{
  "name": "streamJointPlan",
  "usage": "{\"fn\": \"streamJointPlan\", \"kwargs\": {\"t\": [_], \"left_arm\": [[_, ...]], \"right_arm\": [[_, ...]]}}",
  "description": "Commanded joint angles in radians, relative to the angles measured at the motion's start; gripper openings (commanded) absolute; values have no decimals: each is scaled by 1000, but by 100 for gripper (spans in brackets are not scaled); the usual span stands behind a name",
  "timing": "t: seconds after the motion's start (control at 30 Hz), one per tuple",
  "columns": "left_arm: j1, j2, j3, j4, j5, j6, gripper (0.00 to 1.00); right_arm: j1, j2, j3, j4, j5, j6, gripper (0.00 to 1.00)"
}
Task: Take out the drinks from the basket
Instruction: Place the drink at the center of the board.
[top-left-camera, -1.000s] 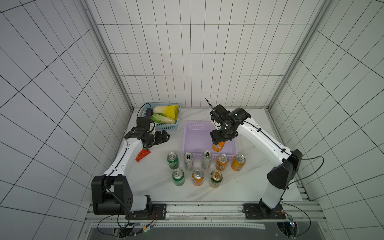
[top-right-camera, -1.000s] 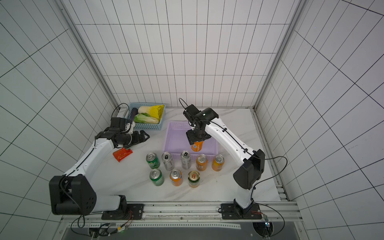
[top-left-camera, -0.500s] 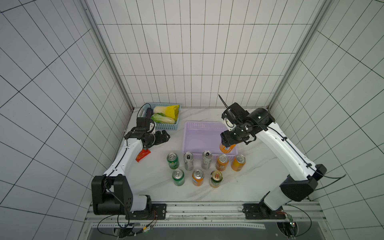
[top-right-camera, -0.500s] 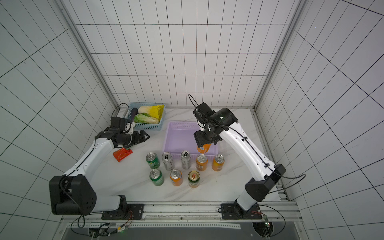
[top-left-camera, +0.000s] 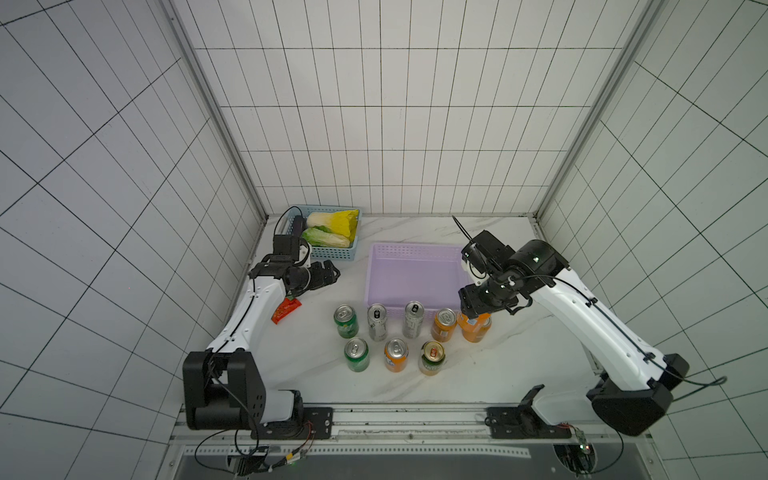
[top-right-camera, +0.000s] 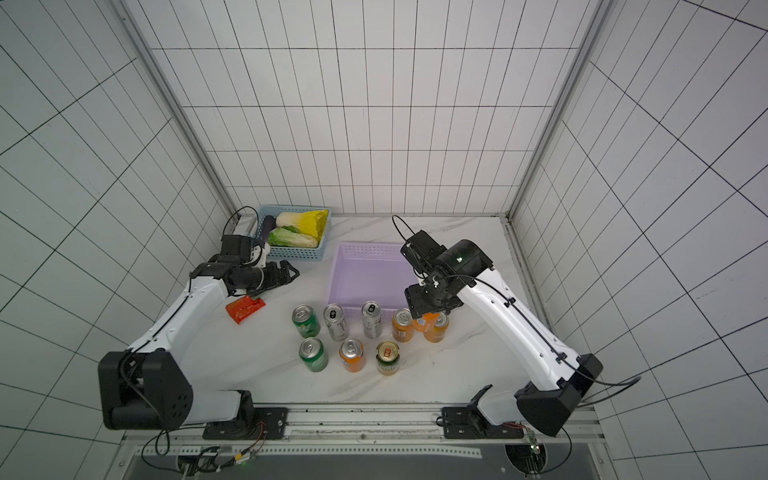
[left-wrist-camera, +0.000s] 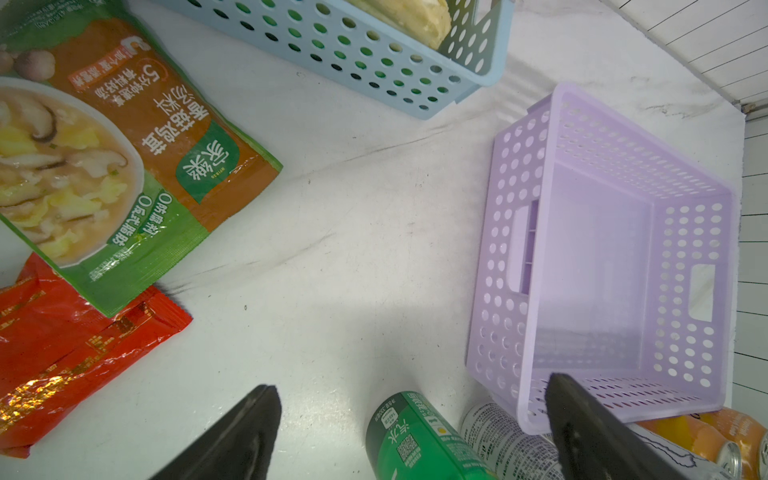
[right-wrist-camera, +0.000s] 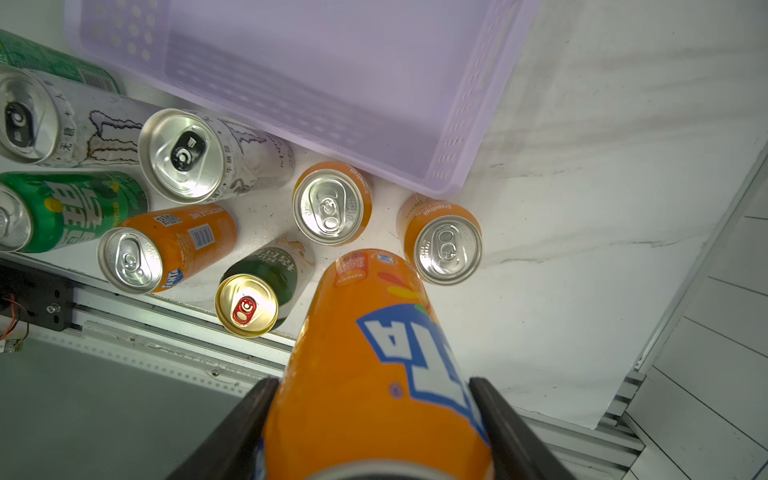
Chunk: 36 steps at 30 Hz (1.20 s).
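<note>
Nearest the front edge of the table (top-left-camera: 519, 332) stand three cans in a row: a front green can (top-left-camera: 356, 355), a front orange can (top-left-camera: 396, 355) and a dark green can with a gold top (top-left-camera: 432, 359). Just behind them is a longer row of five standing cans: a back green can (top-left-camera: 345, 322), two tall ones, the left silver-white can (top-left-camera: 377, 324) and the right silver-white can (top-left-camera: 413, 322), then a middle orange can (top-left-camera: 443, 326) and an end orange can (right-wrist-camera: 446, 245). The right gripper (right-wrist-camera: 372, 386) is closed around one more, the held orange can (right-wrist-camera: 365, 332), with a finger on each side. It hangs over the right end of that row, just beside the end orange can. That makes nine drinks: four orange, two green, two silver-white and one dark green. All nine are outside the lilac basket (top-left-camera: 415, 248), which sits just behind the long row. Over on the left lie one red packet (top-left-camera: 286, 309) and one green soup packet (left-wrist-camera: 124, 166), the green one partly on top of the red. The left gripper (left-wrist-camera: 411, 384) hangs above the table near them, fingers spread wide, holding nothing. Farthest back, in the left corner, is one blue basket (top-left-camera: 332, 253). It holds two cabbages, a yellow cabbage (top-left-camera: 334, 218) and a green cabbage (top-left-camera: 326, 237), and a dark thing (top-left-camera: 297, 226) too hidden to name.
</note>
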Motion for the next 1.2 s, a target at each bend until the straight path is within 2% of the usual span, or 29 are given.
{"fn": "streamJointPlan", "kwargs": {"t": [0.0, 0.2, 0.43, 0.77, 1.17], "left_arm": [[5, -2, 1, 5, -2, 13, 98], [5, -2, 2, 4, 2, 14, 98], [5, -2, 2, 5, 1, 15, 98], [5, -2, 2, 6, 0, 15, 98], [5, 0, 2, 7, 9, 13, 98]], "right_arm": [[27, -74, -78, 46, 21, 82, 70], [69, -164, -234, 136, 49, 181, 70], [123, -190, -371, 206, 97, 237, 70], [168, -216, -554, 364, 136, 289, 70], [180, -221, -686, 460, 114, 308, 70]]}}
